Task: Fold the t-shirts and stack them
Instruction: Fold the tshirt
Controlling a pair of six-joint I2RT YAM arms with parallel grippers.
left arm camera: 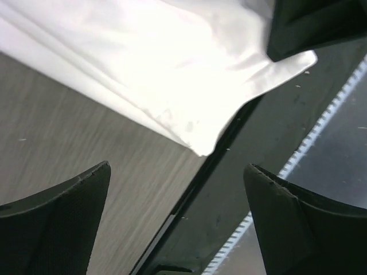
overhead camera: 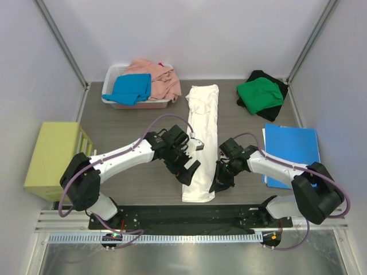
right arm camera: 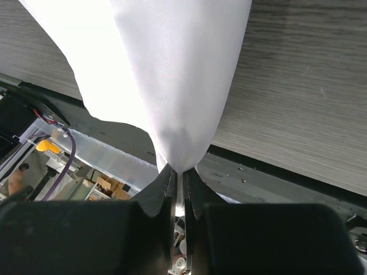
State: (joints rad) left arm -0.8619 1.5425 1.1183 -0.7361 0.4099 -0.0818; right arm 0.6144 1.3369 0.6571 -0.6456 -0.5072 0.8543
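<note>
The white t-shirt [overhead camera: 202, 132] lies folded into a long narrow strip down the middle of the tabletop [overhead camera: 132, 132], its near end close to the front edge. The right claw [overhead camera: 219, 182] is clamped on the right side of that near end, with cloth pinched between its closed fingers. The left claw [overhead camera: 189, 170] hangs over the strip's left side with its fingers spread apart, gripping nothing.

My bench [overhead camera: 126, 123] carries a white t-shirt [overhead camera: 203, 114] mid-bench, a basket [overhead camera: 109, 80] far-left corner, black t-shirt [overhead camera: 261, 74] far-right corner, blue folder [overhead camera: 292, 143] right edge.
</note>
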